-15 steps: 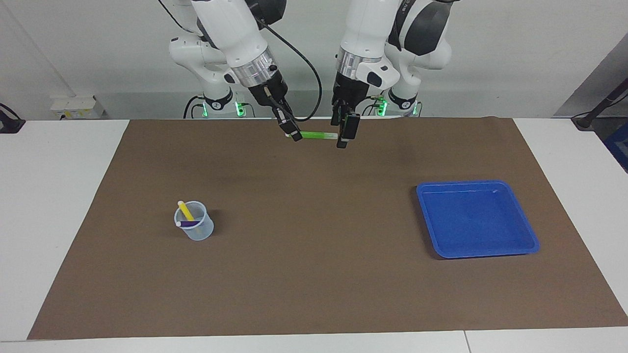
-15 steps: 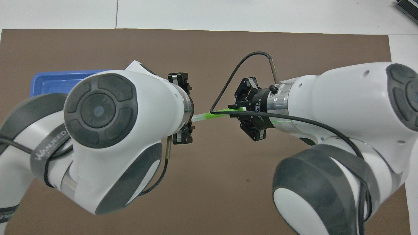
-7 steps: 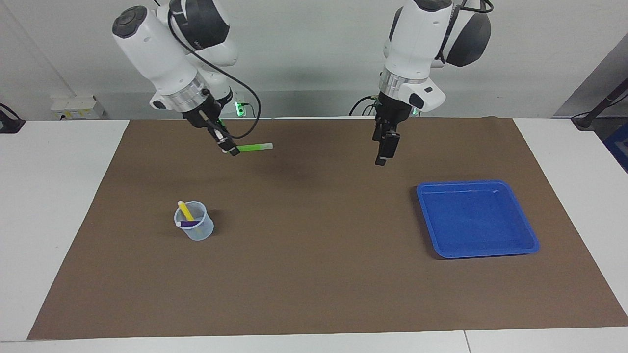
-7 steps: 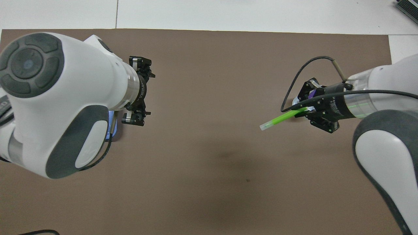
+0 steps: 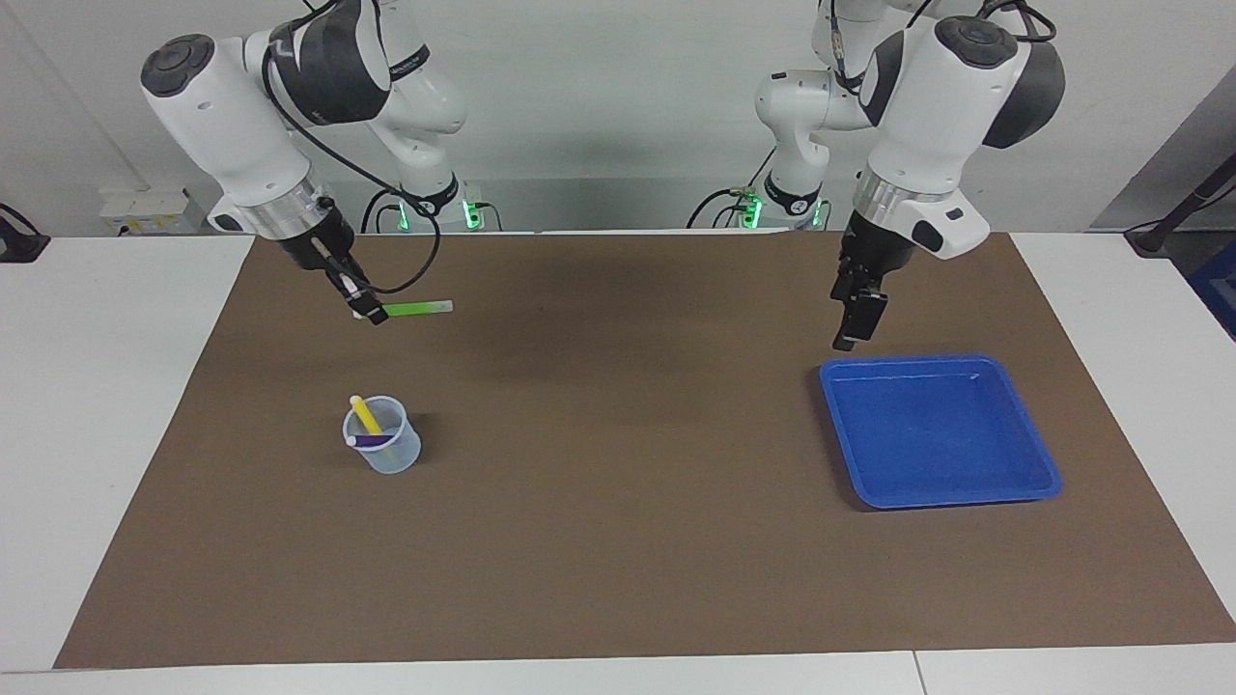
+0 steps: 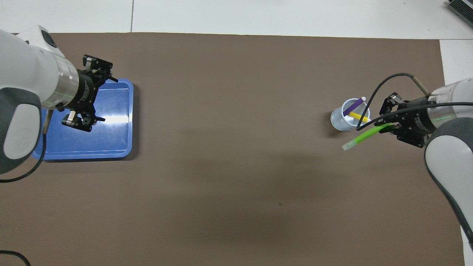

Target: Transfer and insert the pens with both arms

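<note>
Right pincer (image 5: 372, 312), up in the air over the brown mat (image 5: 618, 541) at the right arm's end of the table (image 5: 116, 405): fingers clamped together on one end of the green pen (image 5: 413, 309), which juts out level toward the middle of the table, pale cap at its free end. In the overhead view the same pincer (image 6: 388, 127) holds the green pen (image 6: 360, 138) just beside the cup.

Left pincer (image 5: 859, 323), raised over the mat at the edge of the blue tray (image 5: 1024, 487) nearer the middle of the table: fingers spread apart, nothing between them.

Clear plastic cup (image 5: 386, 454), upright on the mat, farther from the robots than the right pincer: holds the yellow pen (image 5: 365, 414) and the purple pen (image 5: 372, 441), both leaning, pale caps above the rim.

Blue tray, flat on the mat toward the left arm's end of the table, well apart from the cup.
</note>
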`<action>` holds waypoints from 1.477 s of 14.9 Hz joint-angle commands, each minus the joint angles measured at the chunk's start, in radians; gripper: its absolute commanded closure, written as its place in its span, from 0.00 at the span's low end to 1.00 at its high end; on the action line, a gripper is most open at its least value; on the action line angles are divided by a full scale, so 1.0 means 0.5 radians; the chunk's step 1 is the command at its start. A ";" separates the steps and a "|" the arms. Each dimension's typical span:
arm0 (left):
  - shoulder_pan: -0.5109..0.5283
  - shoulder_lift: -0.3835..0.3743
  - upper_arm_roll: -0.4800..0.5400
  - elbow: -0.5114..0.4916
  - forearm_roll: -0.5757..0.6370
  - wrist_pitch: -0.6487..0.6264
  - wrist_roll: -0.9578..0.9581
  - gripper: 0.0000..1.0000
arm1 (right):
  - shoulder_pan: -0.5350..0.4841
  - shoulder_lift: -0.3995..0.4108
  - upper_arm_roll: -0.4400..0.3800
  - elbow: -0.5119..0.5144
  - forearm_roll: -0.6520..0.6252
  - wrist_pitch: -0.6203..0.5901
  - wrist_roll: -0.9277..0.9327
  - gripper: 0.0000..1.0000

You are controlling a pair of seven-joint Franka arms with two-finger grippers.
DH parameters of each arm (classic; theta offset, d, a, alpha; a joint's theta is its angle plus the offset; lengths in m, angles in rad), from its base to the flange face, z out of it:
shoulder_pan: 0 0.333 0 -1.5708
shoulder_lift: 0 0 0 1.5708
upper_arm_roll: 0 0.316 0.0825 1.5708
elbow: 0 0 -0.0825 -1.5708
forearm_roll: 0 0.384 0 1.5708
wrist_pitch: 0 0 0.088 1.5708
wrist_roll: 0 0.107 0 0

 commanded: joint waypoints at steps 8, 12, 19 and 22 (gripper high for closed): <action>0.339 -0.087 -0.008 -0.085 0.014 -0.049 1.149 0.00 | -0.128 0.168 0.026 0.001 -0.453 0.365 -0.395 1.00; 0.294 -0.087 0.135 -0.061 0.017 -0.177 1.768 0.00 | -0.110 0.242 0.026 0.025 -0.554 0.541 -0.333 1.00; 0.103 -0.041 0.336 0.190 0.097 -0.579 2.411 0.00 | -0.024 0.355 0.035 0.191 -0.594 0.675 -0.186 1.00; 0.094 -0.071 0.327 0.206 0.091 -0.672 2.554 0.00 | -0.015 0.432 0.032 0.191 -0.649 0.765 -0.171 1.00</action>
